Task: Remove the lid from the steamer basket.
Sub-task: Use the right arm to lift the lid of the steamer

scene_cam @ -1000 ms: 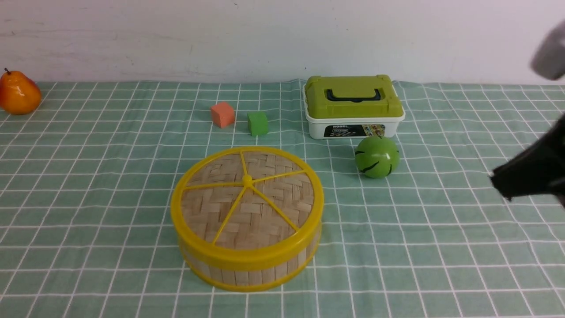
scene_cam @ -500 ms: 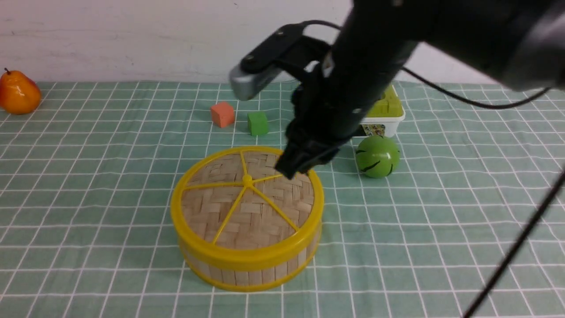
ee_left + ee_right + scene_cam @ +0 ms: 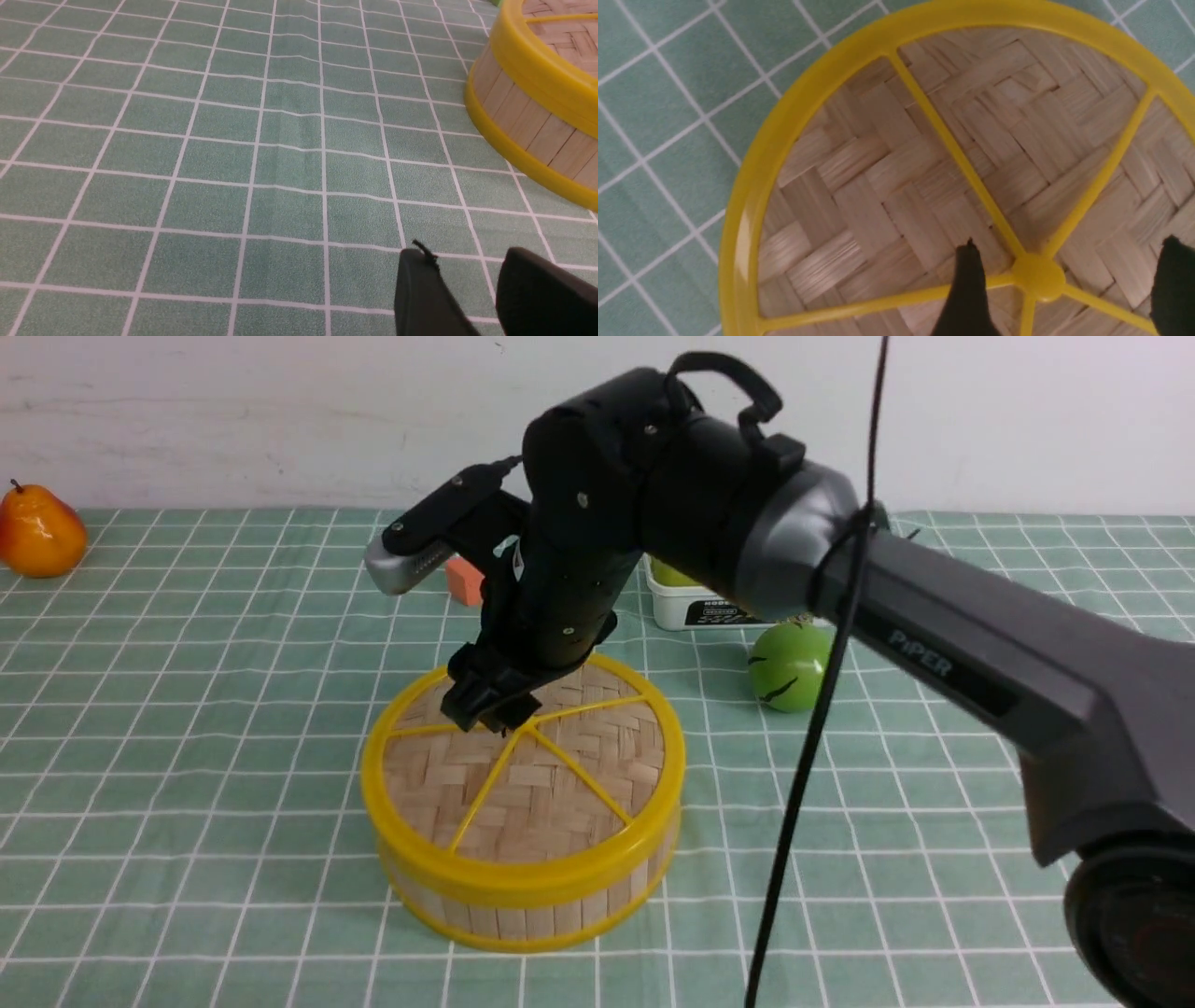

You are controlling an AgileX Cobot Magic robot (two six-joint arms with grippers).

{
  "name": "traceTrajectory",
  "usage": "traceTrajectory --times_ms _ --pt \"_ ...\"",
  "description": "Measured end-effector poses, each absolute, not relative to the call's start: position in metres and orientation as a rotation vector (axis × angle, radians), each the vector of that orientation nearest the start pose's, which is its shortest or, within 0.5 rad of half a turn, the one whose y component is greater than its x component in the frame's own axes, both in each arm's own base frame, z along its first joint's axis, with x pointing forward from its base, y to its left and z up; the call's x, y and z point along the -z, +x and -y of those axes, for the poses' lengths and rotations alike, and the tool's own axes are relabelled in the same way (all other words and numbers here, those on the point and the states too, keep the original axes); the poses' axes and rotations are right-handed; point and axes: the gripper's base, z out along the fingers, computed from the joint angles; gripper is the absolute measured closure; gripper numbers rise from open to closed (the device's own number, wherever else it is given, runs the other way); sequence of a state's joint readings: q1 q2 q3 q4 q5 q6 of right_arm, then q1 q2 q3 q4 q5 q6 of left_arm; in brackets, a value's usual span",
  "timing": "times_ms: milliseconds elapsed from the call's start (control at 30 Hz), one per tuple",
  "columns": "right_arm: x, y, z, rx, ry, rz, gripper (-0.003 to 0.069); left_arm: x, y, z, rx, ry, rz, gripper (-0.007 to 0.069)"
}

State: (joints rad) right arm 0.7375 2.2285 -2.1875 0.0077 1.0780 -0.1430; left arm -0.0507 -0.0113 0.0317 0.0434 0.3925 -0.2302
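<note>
Swung in from the right, your right end effector [image 3: 492, 714] is hovering released over the lid [image 3: 560, 784], jaws straddling the centre knob [image 3: 1038, 275] for pinching and lifting.

A green checked tablecloth [image 3: 187, 709] covers the table up to a plain white wall [image 3: 233, 411]. An orange pear [image 3: 39, 534] sits at the far left by the wall, and an orange cube [image 3: 460, 586] shows only in part further right. A white box [image 3: 695, 609] is half seen, with a striped green ball [image 3: 789, 667] just in front of it.
</note>
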Motion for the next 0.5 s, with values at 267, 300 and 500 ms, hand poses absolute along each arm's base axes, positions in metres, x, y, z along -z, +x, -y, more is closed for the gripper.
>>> traceTrajectory --times_ms 267,300,500 --pt "-0.26 0.374 -0.34 -0.212 -1.121 -2.4 0.0407 -0.168 0.052 0.001 0.148 -0.143 -1.893 0.0386" --pt "-0.26 0.374 -0.34 -0.212 -1.121 -2.4 0.0475 -0.168 0.052 0.001 0.148 -0.143 -1.893 0.0386" --pt "-0.266 0.372 -0.338 -0.205 -1.12 -2.393 0.0582 -0.168 0.052 0.001 0.148 -0.143 -1.893 0.0386"
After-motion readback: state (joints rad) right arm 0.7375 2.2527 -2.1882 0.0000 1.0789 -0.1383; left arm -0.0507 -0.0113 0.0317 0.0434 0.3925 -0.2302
